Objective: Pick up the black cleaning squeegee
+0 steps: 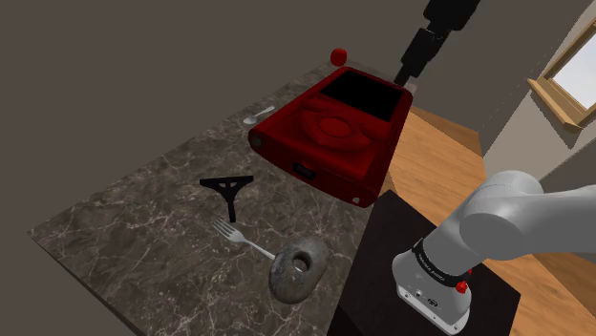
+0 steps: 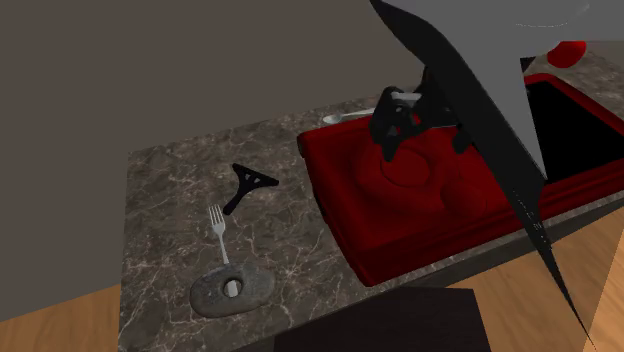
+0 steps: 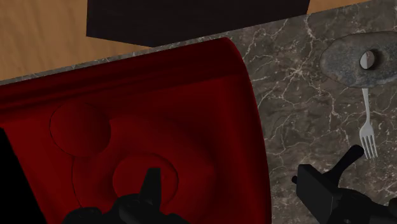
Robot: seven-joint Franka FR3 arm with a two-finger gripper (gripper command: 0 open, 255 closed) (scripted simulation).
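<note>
The black squeegee (image 1: 227, 185) (image 2: 246, 183) lies flat on the dark marble counter (image 1: 124, 229), its blade end away from the fork. My gripper (image 1: 407, 69) (image 2: 415, 135) hangs above the big red device (image 1: 334, 134), well apart from the squeegee, toward the shoulder view's upper right. Its fingers stand apart and open, with nothing between them. In the wrist view the gripper (image 3: 230, 181) hovers over the red device (image 3: 159, 121), and part of the squeegee's handle (image 3: 352, 156) shows just past one finger (image 3: 316, 188), beside the fork's tines.
A silver fork (image 1: 239, 239) and a grey stone with a hole (image 1: 296, 270) lie close to the squeegee. A spoon (image 1: 256, 116) and a red ball (image 1: 337, 57) sit behind the red device. My black stand (image 1: 401, 258) borders the counter; the floor is wooden.
</note>
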